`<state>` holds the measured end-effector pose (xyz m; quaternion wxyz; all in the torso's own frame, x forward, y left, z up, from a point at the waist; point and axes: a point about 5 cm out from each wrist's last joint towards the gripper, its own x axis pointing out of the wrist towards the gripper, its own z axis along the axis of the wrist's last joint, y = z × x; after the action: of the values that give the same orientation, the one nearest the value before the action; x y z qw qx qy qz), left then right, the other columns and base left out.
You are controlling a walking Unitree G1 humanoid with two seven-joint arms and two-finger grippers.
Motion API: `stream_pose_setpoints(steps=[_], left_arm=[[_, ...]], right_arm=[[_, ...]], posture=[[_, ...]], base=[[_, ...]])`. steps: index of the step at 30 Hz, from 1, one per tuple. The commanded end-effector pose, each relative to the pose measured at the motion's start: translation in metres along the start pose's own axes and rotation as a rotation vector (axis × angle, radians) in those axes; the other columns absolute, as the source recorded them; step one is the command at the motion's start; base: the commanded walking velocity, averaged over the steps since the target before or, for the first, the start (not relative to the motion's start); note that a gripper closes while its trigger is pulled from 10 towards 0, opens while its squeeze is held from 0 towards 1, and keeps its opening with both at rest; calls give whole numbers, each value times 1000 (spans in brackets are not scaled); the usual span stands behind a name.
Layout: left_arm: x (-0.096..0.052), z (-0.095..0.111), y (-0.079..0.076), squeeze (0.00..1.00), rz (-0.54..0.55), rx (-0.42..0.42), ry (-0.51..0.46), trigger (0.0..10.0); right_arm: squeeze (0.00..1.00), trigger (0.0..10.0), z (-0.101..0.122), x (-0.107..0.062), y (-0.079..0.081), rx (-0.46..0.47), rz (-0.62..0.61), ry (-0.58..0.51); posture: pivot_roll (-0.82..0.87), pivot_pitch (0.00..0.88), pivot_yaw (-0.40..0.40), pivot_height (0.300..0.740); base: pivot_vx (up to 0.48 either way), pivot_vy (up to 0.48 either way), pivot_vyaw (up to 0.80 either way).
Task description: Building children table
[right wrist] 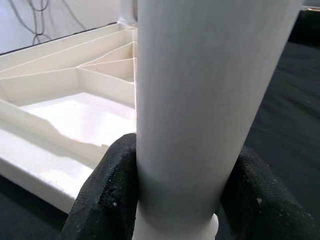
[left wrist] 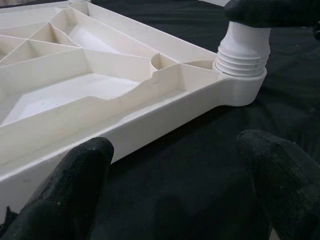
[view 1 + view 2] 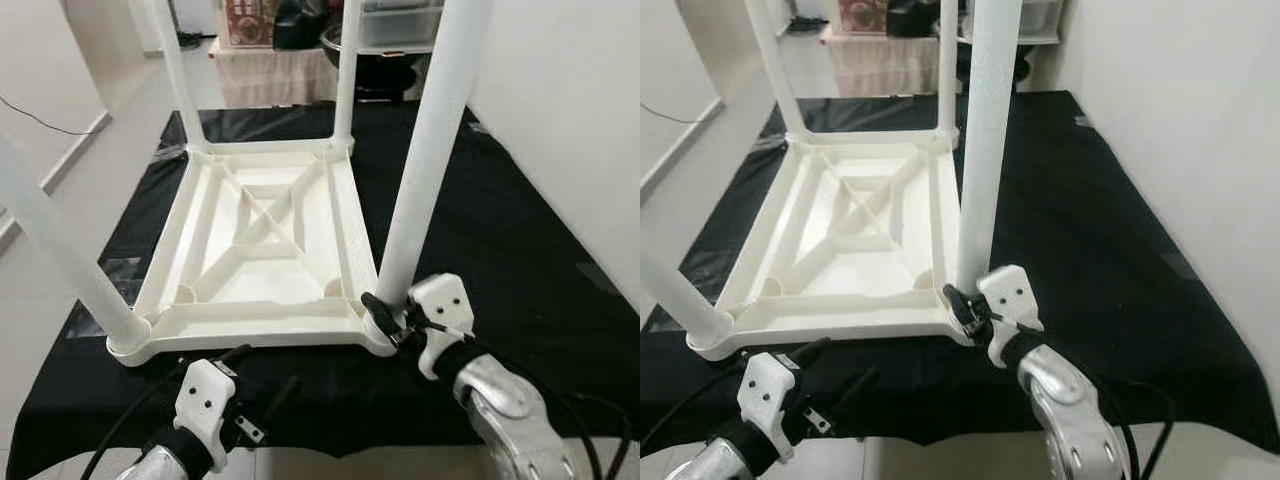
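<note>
Left eye view: a white plastic children's table lies upside down on a table covered with black cloth, its four legs pointing up. The right gripper is clamped around the base of the near right leg, just above its corner socket. The left gripper hovers near the tabletop's front edge, fingers apart, holding nothing.

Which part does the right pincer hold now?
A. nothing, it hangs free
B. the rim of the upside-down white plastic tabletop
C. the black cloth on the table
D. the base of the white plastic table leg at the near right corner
D: the right pincer has its black fingers closed on both sides of the white plastic table leg, just above its corner socket.
</note>
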<state>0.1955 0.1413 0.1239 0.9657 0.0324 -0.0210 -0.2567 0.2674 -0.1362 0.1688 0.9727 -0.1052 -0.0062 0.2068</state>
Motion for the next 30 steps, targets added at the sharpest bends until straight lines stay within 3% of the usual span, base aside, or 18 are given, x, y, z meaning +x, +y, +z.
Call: stream_pose_setpoints(steps=[1,3,4,5,7,8,9,12,13,15,16,17,21,22,23,24,30], left_arm=[[2,-4,-1,0,9,-6,18,10000],[3,-4,-1,0,9,-5,16,10000],[3,-3,-1,0,8,-3,13,10000],[3,-3,-1,0,8,-3,13,10000],[6,-1,-1,0,6,-2,6,10000],[6,-1,-1,0,6,-2,6,10000],[9,1,-1,0,5,-5,-1,10000],[11,2,-1,0,4,-6,-5,10000],[11,1,-2,0,4,-7,-5,10000],[12,1,-2,0,4,-7,-5,10000],[12,1,-3,0,5,-7,-6,10000],[11,-1,-5,0,5,-9,-5,10000],[9,-2,-6,0,3,-11,-2,10000],[8,-3,-6,0,-4,-11,1,10000],[8,-3,-7,0,-10,-12,4,10000],[8,-4,-7,0,-17,-13,7,10000],[12,-5,-8,0,-27,-15,9,10000]], right_arm=[[0,10000,-17,8,2,15,-30,97],[0,10000,-13,12,6,53,-17,73],[1000,10000,-4,16,13,97,60,24],[1000,10000,-4,16,13,97,60,24],[1000,10000,13,22,20,113,219,-74],[1000,10000,13,22,20,113,219,-74],[1000,10000,25,27,22,84,377,-149],[1000,10000,33,30,23,43,522,-187],[494,10000,34,32,23,19,592,-192],[494,10000,35,34,22,3,636,-193],[0,10000,34,38,18,-22,659,-190],[0,10000,33,51,10,-38,680,-180],[0,10000,34,61,5,-38,735,-175],[0,4353,35,65,4,-30,785,-168],[0,1765,36,67,4,-23,829,-162],[0,0,36,70,2,-27,869,-150],[0,0,32,78,-5,-71,914,-106]], posture=[[-6,177,-10,740],[-6,177,-10,740],[-9,177,-12,740],[-9,177,-12,740],[-15,176,-11,740],[-15,176,-11,740],[-16,177,-13,740],[-13,177,-14,740],[-8,179,-15,740],[-5,179,-15,740],[7,180,-16,740],[14,180,-15,740],[33,176,-8,740],[39,177,-7,740],[40,177,-8,740],[45,176,-9,740],[56,173,-14,740]], base=[[0,0,0],[0,0,0],[0,0,0],[0,0,0],[0,0,0],[0,0,0],[0,0,0],[0,0,0],[0,0,0],[0,0,0],[0,0,0],[0,0,0],[0,0,0],[0,0,0],[0,0,0],[0,0,0],[0,0,0]])
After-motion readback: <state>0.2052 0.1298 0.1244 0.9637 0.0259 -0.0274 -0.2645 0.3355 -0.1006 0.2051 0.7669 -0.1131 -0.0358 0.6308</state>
